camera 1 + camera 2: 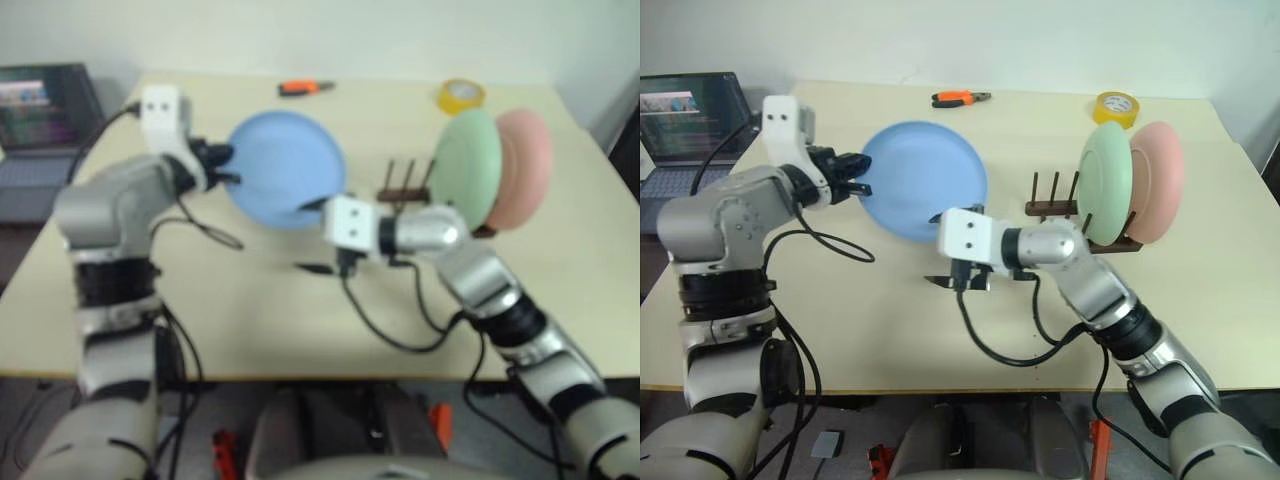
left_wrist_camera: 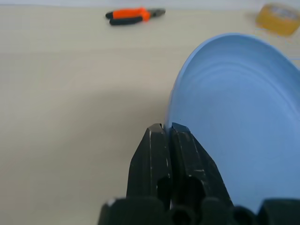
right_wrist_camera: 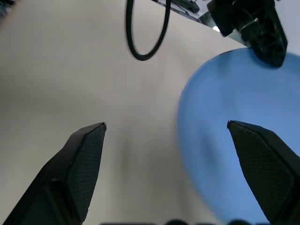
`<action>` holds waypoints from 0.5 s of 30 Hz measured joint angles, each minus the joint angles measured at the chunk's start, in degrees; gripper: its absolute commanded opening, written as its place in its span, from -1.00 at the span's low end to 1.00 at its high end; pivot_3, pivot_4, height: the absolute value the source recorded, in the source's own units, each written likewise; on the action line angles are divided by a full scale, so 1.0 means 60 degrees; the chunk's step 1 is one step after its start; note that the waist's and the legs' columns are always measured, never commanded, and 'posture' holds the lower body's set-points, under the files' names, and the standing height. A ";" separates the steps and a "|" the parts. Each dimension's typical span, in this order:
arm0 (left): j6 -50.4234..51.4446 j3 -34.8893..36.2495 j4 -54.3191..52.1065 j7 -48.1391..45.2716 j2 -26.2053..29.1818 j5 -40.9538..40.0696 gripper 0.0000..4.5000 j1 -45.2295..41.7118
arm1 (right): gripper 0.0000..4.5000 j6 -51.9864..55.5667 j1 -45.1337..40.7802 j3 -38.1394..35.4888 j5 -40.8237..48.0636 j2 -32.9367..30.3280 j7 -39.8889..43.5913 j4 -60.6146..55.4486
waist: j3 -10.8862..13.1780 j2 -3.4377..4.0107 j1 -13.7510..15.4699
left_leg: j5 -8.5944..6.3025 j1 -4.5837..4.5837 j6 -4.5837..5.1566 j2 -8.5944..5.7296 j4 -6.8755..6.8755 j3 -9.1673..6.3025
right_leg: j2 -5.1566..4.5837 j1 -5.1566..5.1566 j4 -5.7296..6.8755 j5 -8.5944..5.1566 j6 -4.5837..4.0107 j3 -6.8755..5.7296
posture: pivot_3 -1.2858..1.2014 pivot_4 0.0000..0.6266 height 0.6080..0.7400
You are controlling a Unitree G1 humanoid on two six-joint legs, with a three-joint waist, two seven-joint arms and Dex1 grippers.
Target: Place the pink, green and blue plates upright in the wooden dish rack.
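left gripper (image 2: 168, 127): jaws clamped on blue plate (image 1: 925, 180) rim
right gripper (image 3: 166, 126): jaws wide apart, plate edge between them, unheld

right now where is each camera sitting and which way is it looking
Left and right eye views: on the head, looking forward and down over both arms at the table, the blue plate, and the green plate and pink plate in the rack.
Left wrist view: along the left gripper, shut on the blue plate's rim; pliers beyond.
Right wrist view: between the open right gripper fingers, facing the blue plate and the left gripper.
All views share the blue plate.
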 measured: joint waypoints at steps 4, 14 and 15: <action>0.0550 -0.0235 -0.0744 0.0050 -0.0009 -0.0058 -0.99 -0.0035 | 1.00 -0.0481 -0.0222 0.0213 -0.0782 0.0262 -0.0361 0.0659 | 0.0001 -0.0001 0.0009 | 0.0002 -0.0002 -0.0004 -0.0007 0.0003 -0.0001 | -0.0008 0.0004 -0.0005 0.0003 -0.0004 -0.0001 | 0.03 -0.52 1.00; 0.1226 -0.0235 -0.1472 0.0140 -0.0015 -0.0247 -1.00 -0.0099 | 0.59 -0.1344 -0.0255 0.0513 -0.1799 0.0416 -0.0342 0.1696 | 0.0001 -0.0001 0.0008 | 0.0005 -0.0001 -0.0008 -0.0004 0.0001 -0.0010 | -0.0004 0.0003 0.0000 0.0001 -0.0009 -0.0007 | 0.03 -0.52 1.00; 0.1286 -0.0228 -0.1494 0.0128 -0.0015 -0.0277 -1.00 -0.0099 | 0.42 -0.1416 -0.0255 0.0532 -0.1883 0.0438 -0.0344 0.1722 | 0.0001 -0.0001 0.0007 | 0.0006 -0.0001 -0.0009 -0.0004 0.0001 -0.0011 | -0.0004 0.0003 0.0000 0.0001 -0.0008 -0.0008 | 0.03 -0.52 1.00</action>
